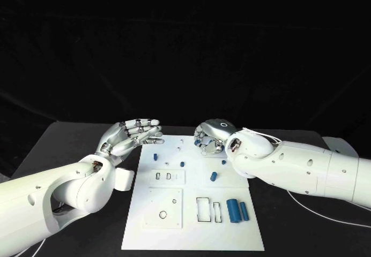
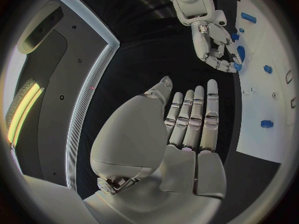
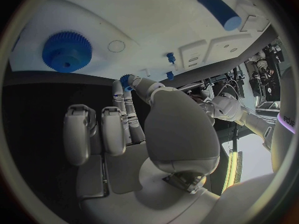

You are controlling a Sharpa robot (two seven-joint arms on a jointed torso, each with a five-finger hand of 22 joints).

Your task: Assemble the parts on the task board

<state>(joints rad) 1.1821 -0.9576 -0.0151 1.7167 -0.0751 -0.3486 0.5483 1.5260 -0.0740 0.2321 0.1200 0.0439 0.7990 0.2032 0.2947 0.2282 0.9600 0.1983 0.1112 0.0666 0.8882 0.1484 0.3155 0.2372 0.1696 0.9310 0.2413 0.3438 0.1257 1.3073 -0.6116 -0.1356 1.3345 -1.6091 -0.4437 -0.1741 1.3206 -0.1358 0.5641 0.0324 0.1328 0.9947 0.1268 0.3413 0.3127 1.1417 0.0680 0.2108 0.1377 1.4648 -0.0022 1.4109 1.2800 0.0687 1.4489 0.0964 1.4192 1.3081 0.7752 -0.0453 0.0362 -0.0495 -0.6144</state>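
The white task board lies in the middle of the black table. My right hand hangs over its far edge with the fingers curled down and pinches a small blue part between thumb and fingertip; the same part shows in the left wrist view. A blue gear lies on the board just beyond those fingers. My left hand hovers at the board's far left corner, fingers straight and holding nothing. Small blue parts stand on the board. Two blue cylinders lie at its near right.
The board has rectangular slots, an oval hole and outlined cutouts on its near half. A white cable runs along the table by my right arm. Bare black table flanks the board on both sides.
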